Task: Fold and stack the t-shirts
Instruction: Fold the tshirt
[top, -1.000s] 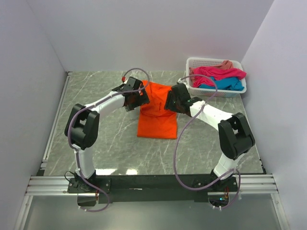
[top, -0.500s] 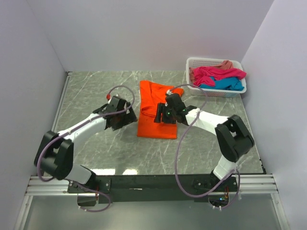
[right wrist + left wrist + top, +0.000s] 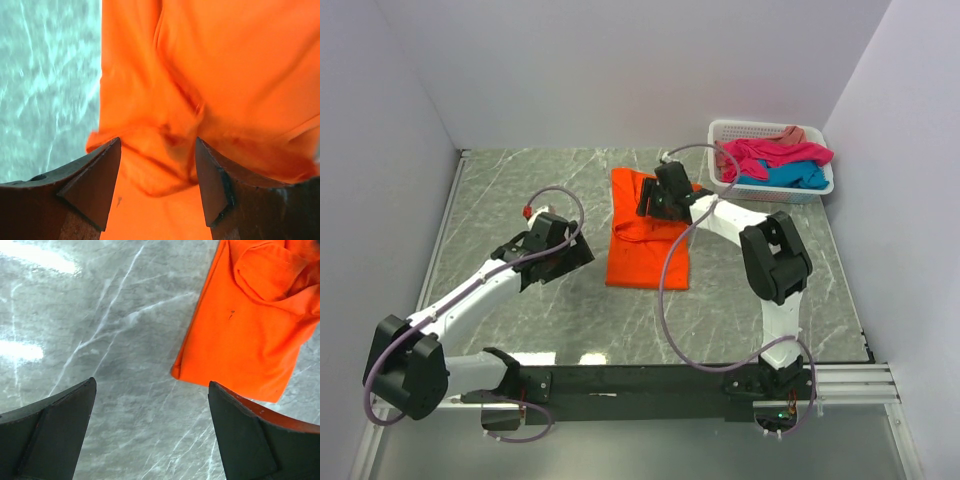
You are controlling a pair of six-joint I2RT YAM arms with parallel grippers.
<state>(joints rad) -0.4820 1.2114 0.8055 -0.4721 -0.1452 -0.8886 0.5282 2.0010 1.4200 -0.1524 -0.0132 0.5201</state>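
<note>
Your orange t-shirt (image 3: 648, 255) lies in the middle of the worktop (image 3: 520, 180), folded into a long panel that runs from the far side toward you. Its near half is flat and smooth, ending in a straight edge. Its far half is rumpled, with a loose fold of cloth bunched on top. In the left wrist view the orange t-shirt (image 3: 250, 335) fills the upper right, its corner resting on the grey marble.

The other three tees sit heaped in the white basket (image 3: 775, 194) at the far right corner of the worktop. The magenta t-shirt (image 3: 775, 152) drapes across the top, the turquoise t-shirt (image 3: 792, 176) lies under it toward the near wall, and the salmon t-shirt (image 3: 793, 133) shows at the far rim.

Your right pincer (image 3: 652, 200) hangs over the rumpled far half of the orange t-shirt. From its own wrist camera the right pincer (image 3: 157, 150) has its fingers spread, with a raised ridge of orange cloth in the gap between them. You cannot tell from this view whether the fingers touch the cloth.

Your left pincer (image 3: 582, 258) is off the shirt, just to its left, over bare worktop. In its wrist view the left pincer (image 3: 151, 390) stands wide apart with only marble between the fingers. The shirt's corner lies beyond the fingertips, apart from them.
</note>
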